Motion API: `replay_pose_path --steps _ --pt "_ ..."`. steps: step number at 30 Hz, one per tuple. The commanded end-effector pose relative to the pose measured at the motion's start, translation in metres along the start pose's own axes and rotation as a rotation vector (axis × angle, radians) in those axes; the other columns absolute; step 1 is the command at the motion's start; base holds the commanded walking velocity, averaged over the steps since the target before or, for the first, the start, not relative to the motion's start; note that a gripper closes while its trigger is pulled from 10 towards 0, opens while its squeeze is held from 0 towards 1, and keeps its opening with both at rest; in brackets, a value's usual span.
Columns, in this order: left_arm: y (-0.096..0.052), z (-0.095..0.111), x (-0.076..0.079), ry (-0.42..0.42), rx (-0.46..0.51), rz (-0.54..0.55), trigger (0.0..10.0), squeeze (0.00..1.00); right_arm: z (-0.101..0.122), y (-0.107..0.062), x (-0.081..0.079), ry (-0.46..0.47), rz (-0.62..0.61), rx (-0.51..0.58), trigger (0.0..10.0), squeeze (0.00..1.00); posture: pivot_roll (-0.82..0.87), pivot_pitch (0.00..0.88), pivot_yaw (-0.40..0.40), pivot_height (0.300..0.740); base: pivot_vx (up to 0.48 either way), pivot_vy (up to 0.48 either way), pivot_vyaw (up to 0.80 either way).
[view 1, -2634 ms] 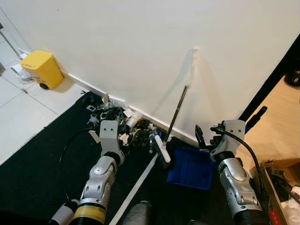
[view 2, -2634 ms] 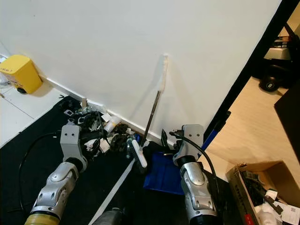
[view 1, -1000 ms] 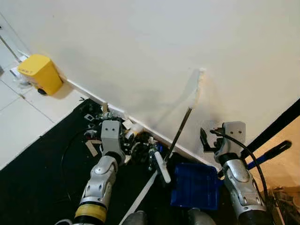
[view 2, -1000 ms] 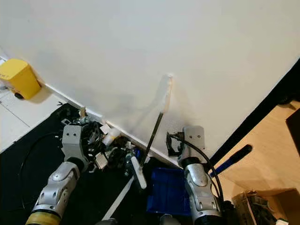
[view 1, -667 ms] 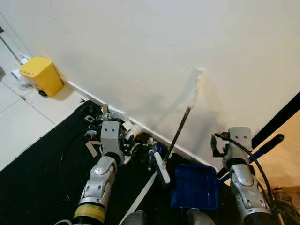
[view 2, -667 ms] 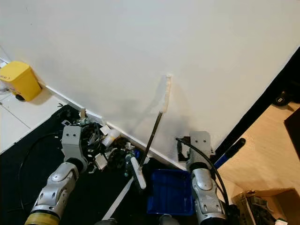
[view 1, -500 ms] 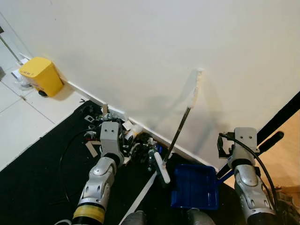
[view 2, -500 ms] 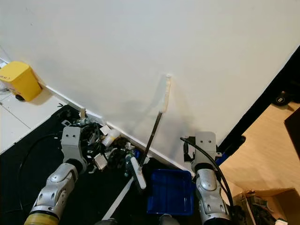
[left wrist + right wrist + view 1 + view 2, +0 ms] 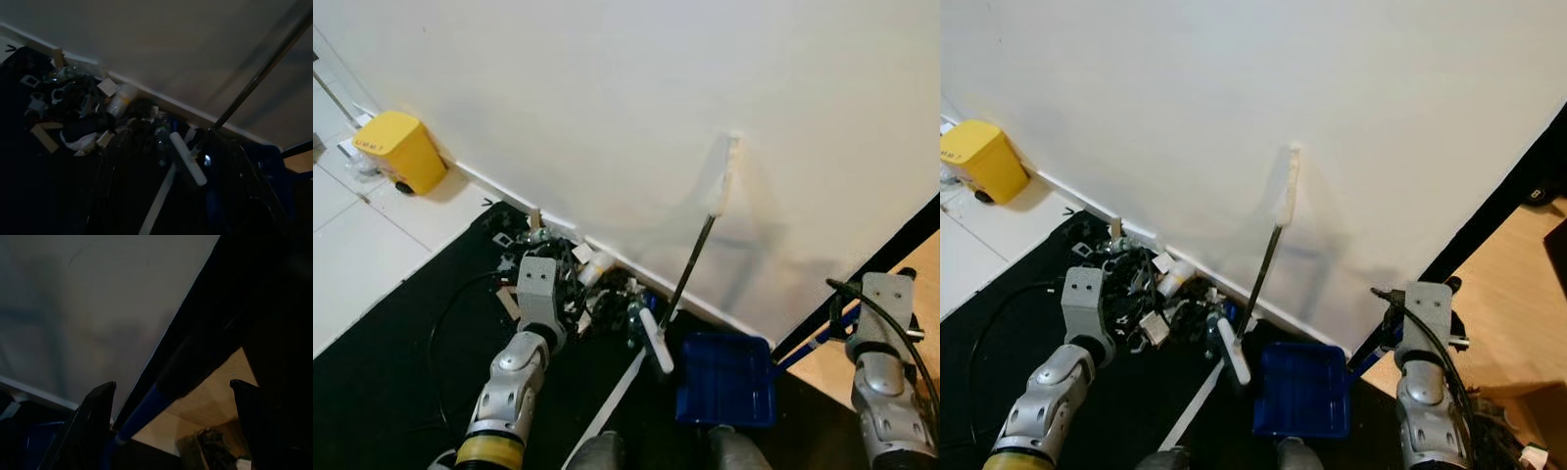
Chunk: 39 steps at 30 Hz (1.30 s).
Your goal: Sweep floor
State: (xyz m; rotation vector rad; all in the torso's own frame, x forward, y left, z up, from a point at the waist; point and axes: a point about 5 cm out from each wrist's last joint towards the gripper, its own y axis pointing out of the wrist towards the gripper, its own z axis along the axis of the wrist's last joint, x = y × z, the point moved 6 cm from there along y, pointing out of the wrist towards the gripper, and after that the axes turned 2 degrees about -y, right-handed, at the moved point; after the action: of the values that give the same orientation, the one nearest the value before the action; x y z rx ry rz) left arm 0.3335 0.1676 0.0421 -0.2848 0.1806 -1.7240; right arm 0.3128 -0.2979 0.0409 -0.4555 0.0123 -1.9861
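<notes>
Two tools stood ready near the lower centre of the left eye frame: a broom (image 9: 690,269) leaning with its handle against the white wall (image 9: 607,108) and its white head on the dark floor mat (image 9: 391,362), and a blue dustpan (image 9: 724,380) lying flat just right of that head. A heap of litter (image 9: 568,279), scraps, wrappers and small bottles, lay along the skirting at centre left, apparently unswept, and the dustpan's tray looked empty. So the sweeping, by my judgement, had hardly begun; gathering the heap and pushing it into the pan all remained.

The left pincer (image 9: 540,287) hovered over the near edge of the litter; how far its fingers stood apart could not be told. In the right wrist view the right pincer (image 9: 173,389) showed its two fingers spread wide with the dustpan's blue handle (image 9: 146,409) passing between them, not clamped. That arm was at the lower right of the frame. A yellow box (image 9: 401,150) sat at upper left by the wall.
</notes>
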Motion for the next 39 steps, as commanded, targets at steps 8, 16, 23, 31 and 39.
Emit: replay_pose_path --steps 8,16,23,31,39 --pt "-0.006 -0.006 -0.011 0.027 -0.036 0.024 10.0 0.0 -0.006 -0.009 -0.028 0.109 0.136 -0.052 10.0 0.0 0.13 0.193 0.072 0.74 0.0 0.0 0.0" --pt "-0.002 -0.005 -0.004 0.015 -0.03 0.014 10.0 0.0 -0.005 0.001 0.004 0.094 0.025 -0.059 10.0 0.0 0.12 0.183 0.067 0.74 0.0 0.0 0.0" --pt "0.0 -0.003 -0.003 0.015 -0.023 0.011 10.0 0.0 0.012 0.019 0.018 0.11 -0.034 -0.041 10.0 0.0 0.13 0.174 0.068 0.74 0.0 0.0 0.0" --pt "0.0 0.0 -0.007 0.02 -0.017 0.019 10.0 0.0 0.017 0.033 0.001 0.174 0.034 -0.077 10.0 0.0 0.14 0.165 0.072 0.74 0.0 0.0 0.0" --pt "0.001 0.003 -0.008 0.026 -0.012 0.02 10.0 0.0 0.024 0.048 -0.014 0.136 0.132 -0.111 10.0 0.0 0.16 0.156 0.078 0.74 0.0 0.0 0.0"
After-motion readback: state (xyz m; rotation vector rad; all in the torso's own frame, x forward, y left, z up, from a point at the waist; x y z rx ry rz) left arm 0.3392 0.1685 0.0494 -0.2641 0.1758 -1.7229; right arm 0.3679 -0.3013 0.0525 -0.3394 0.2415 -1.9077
